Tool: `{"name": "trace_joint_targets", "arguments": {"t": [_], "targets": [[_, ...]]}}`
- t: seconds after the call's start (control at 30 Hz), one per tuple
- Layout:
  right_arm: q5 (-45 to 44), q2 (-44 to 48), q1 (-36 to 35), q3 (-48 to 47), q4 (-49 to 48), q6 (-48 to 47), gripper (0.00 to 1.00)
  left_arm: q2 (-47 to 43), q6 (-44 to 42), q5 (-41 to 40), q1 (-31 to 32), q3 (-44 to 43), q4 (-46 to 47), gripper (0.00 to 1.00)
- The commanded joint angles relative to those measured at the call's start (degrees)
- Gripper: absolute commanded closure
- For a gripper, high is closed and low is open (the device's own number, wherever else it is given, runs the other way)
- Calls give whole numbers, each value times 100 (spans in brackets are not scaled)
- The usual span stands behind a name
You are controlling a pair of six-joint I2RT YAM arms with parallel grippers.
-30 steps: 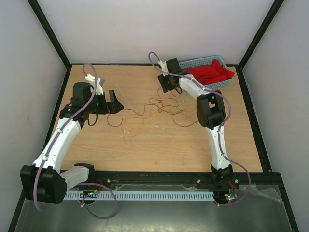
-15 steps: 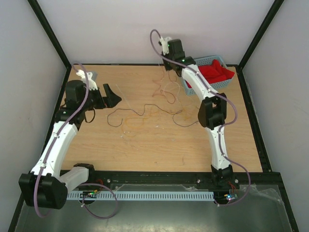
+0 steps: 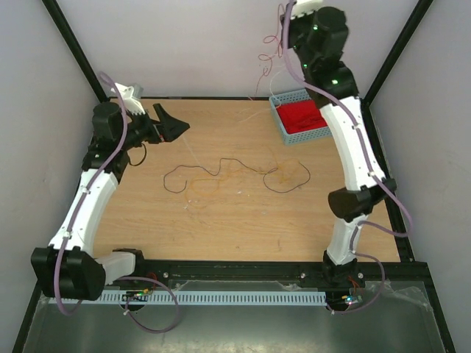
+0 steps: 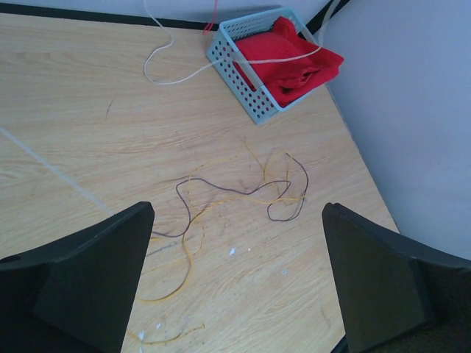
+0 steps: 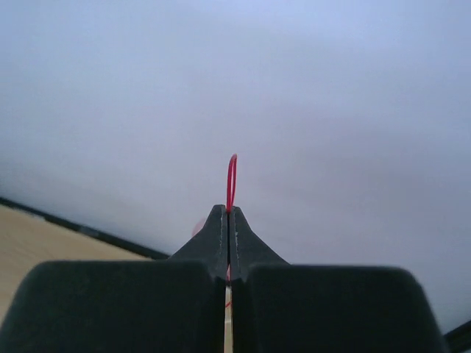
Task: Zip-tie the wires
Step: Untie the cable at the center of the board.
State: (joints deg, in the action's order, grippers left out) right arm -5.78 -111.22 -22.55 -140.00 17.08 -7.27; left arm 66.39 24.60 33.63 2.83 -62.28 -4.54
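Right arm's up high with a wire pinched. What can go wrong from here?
1. The right hand is shut on only a thin red wire loop, at its very tips. The loop could slip out.
2. Dark and orange strands lie on the table, apart from the one held up, so the bundle may end up split.
3. A pale strand lies across the blue basket. Lifting higher might snag or drag it.
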Motion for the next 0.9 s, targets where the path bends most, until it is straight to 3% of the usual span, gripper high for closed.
{"name": "trace_joint_targets", "arguments": {"t": [0.0, 0.23, 0.57, 0.87], "targets": [[341, 545, 16, 300, -359, 127, 100, 321, 223, 299, 67, -117, 884, 1], [342, 577, 16, 641, -376, 101, 100, 1311, 508, 630, 514, -676, 1420, 1], [463, 228, 18, 312, -389, 132, 100, 2356, 420, 705, 1608, -1670, 1983, 1], [779, 173, 20, 202, -406, 302, 100, 2972, -272, -136, 2069, -2546, 2110, 1]]}}
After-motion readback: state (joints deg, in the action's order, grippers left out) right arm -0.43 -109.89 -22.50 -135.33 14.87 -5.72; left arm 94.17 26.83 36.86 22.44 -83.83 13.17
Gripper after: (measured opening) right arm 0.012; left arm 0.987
